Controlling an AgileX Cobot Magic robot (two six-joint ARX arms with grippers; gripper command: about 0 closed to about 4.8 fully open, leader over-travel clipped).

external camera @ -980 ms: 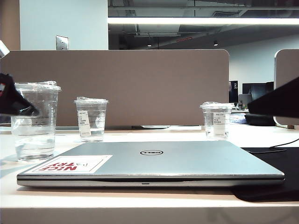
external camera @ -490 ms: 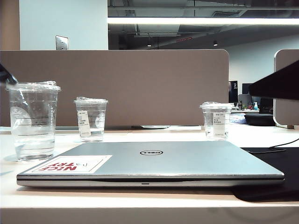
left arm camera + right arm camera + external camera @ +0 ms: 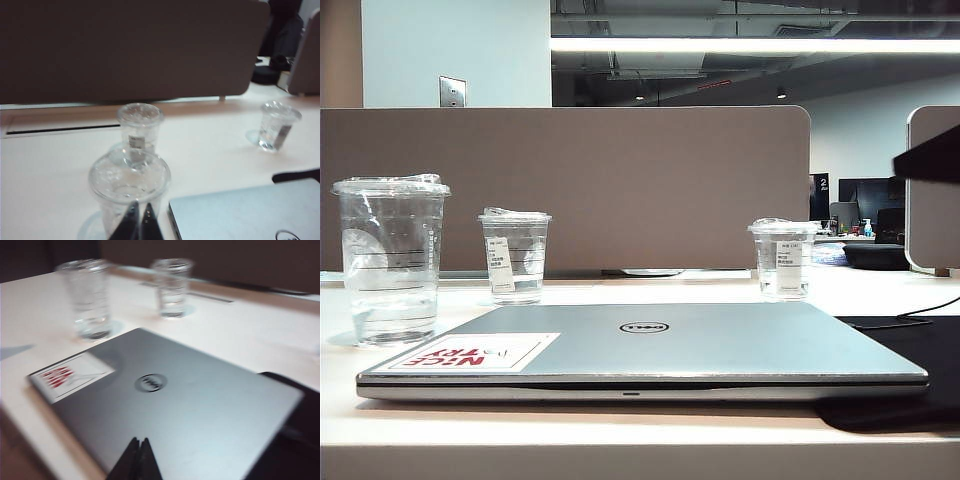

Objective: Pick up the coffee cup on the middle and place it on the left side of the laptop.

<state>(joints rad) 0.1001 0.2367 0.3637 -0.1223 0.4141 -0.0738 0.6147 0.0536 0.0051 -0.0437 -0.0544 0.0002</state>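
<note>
A: How far is the task, in your opinion?

B: I judge it is almost finished. The coffee cup [image 3: 390,260] stands upright on the table [image 3: 620,435], just beside the left edge of the laptop [image 3: 650,350], near the corner with the red-and-white sticker [image 3: 470,352]. Nothing holds it.

A: And the grippers?

B: The left gripper [image 3: 136,222] hangs above the cup, its two dark fingers pressed together and empty. The right gripper [image 3: 136,460] is over the closed laptop lid, jaws also closed on nothing. In the exterior view I see only a dark piece of the right arm [image 3: 928,155] at the right edge.

A: What is left, then?

B: Probably only to take the arms away.

A: How does the cup look?

B: Tall, clear plastic, clear lid a little crumpled, a faint round white logo, thin horizontal lines. Two shorter cups with white labels [image 3: 515,255] [image 3: 783,258] stand further back, well apart from it
</note>
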